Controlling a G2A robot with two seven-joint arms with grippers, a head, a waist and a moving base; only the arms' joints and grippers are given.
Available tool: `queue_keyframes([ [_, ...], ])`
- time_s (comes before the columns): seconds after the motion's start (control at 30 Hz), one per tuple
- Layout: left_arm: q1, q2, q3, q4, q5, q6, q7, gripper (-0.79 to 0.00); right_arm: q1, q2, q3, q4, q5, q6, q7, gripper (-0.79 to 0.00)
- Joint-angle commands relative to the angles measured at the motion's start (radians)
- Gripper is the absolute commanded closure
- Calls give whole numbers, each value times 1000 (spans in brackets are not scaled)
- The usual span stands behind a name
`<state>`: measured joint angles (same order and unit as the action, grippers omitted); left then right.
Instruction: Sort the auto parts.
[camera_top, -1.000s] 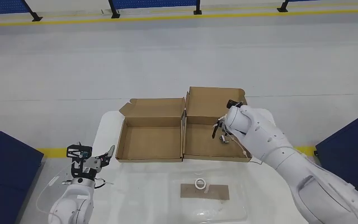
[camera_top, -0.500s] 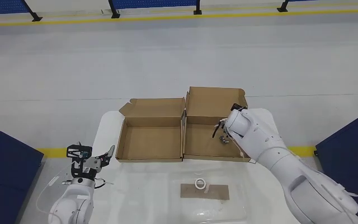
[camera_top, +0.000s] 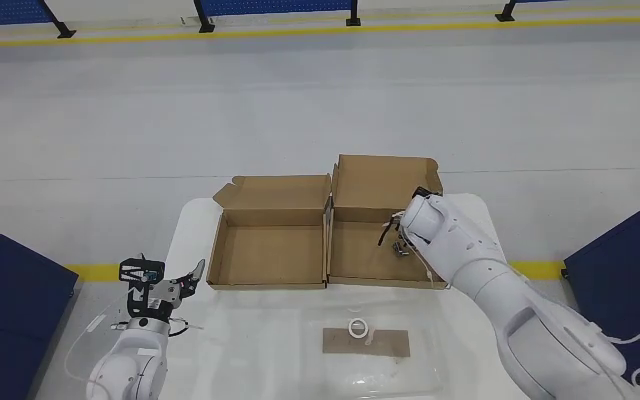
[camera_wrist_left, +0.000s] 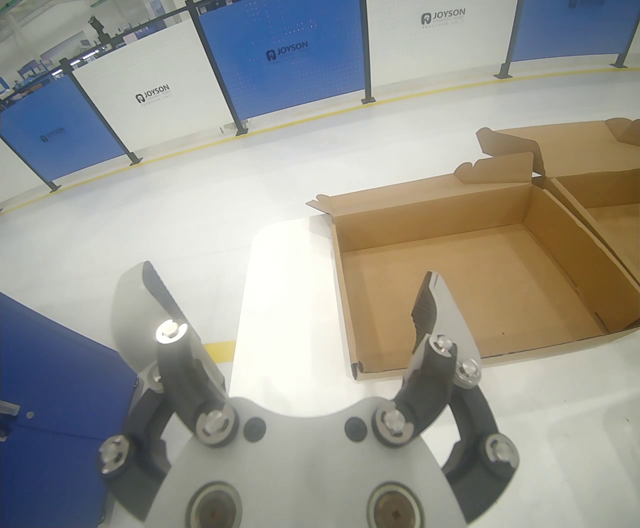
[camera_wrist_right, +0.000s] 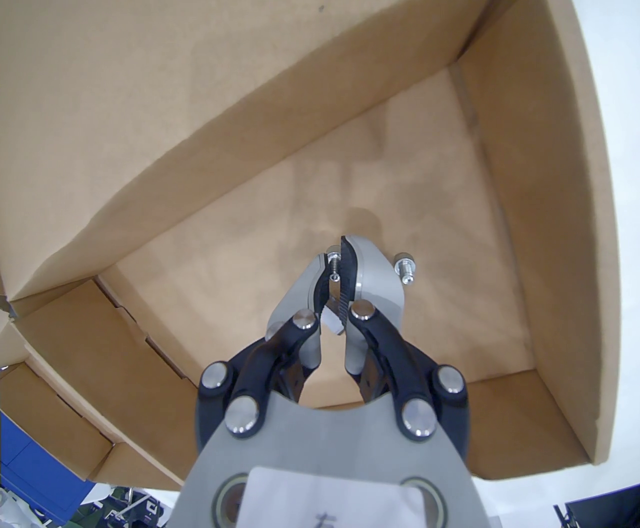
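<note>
The right gripper (camera_wrist_right: 337, 254) is clamped on a small silver threaded screw (camera_wrist_right: 332, 264), its long axis along the fingers, low over the right-hand brown cardboard box's (camera_wrist_right: 225, 150) floor. Another silver bolt (camera_wrist_right: 404, 267) lies just beside it. The left gripper (camera_wrist_left: 287, 277), spread wide, hangs by the tabletop's left edge.

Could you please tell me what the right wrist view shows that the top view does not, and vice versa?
Right wrist view: a screw pinched in the right hand, and a loose bolt lying on the box floor beside it. Top view: the open left hand and a white ring on a cardboard strip. Both: the right hand inside the right box.
</note>
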<state>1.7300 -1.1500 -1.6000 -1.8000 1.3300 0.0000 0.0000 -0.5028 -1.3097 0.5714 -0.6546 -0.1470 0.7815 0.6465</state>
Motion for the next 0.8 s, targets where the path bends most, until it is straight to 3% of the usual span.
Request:
queue_keyframes([
  [0.0,0,0,0,0,0,0,0,-785,2,-5,0,12,-2,-3,1,0],
  [0.4,0,0,0,0,0,0,0,-785,15,-33,9,70,-17,-24,0,-6],
  [0.5,0,0,0,0,0,0,0,-785,18,-38,13,81,-21,-28,-1,-62],
  [0.57,0,0,0,0,0,0,0,-785,20,-41,16,87,-25,-31,-1,-154],
  [0.77,0,0,0,0,0,0,0,-785,22,-46,29,100,-33,-42,-3,-169],
])
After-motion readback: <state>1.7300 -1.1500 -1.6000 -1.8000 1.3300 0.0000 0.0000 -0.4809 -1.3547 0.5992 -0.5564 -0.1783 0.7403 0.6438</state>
